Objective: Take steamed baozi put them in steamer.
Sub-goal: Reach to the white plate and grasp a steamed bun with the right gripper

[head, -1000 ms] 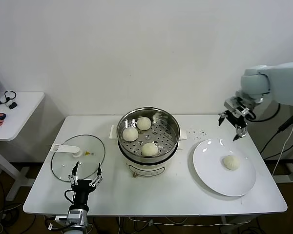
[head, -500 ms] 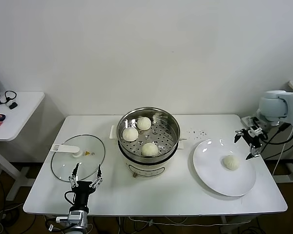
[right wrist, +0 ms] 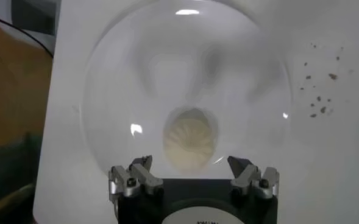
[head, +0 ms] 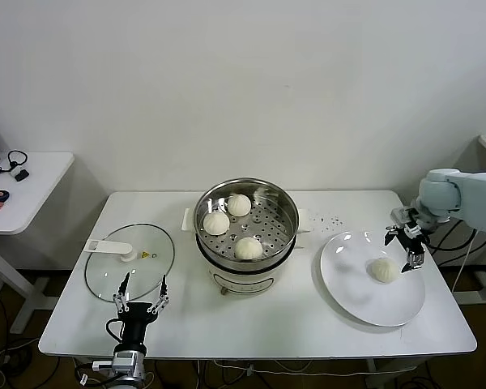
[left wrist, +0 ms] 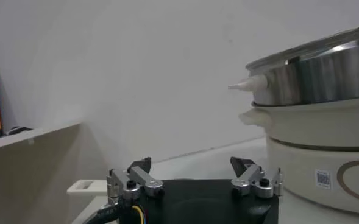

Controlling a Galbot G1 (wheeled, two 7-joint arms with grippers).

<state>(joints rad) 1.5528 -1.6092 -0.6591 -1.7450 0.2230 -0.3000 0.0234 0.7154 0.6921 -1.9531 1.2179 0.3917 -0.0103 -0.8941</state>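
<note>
Baozi number four: three sit on the perforated tray inside the steamer [head: 246, 223] at the middle of the table [head: 186, 316], one toward the back [head: 239, 205], one on the robot's left side of the tray [head: 216, 223] and one nearest the robot [head: 248, 248], each apart from the others; the fourth bun [head: 383, 269] lies alone on the white plate [head: 356, 279] on the robot's right side of the table, well apart from the steamer; the right gripper [head: 408, 245] hangs over the far right edge of the plate, just above and beside that bun, its fingers spread wide and holding nothing; in the right wrist view the bun [right wrist: 191, 137] shows its pleated top between and beyond the two parted fingertips [right wrist: 141, 163], not touched by either, with the plate [right wrist: 112, 91] around it and dark specks [right wrist: 319, 100] on the tabletop past the rim; the left gripper [head: 142, 297] is held up above the near left edge of the table, just in front of the glass lid [head: 130, 260] lying flat with its white handle toward the left, fingers likewise apart and empty; the left wrist view shows those fingertips [left wrist: 140, 167] spread and the steamer's [left wrist: 316, 128] steel wall and white base close by on one side; a second white table [head: 24, 182] stands off to the robot's far left.
</note>
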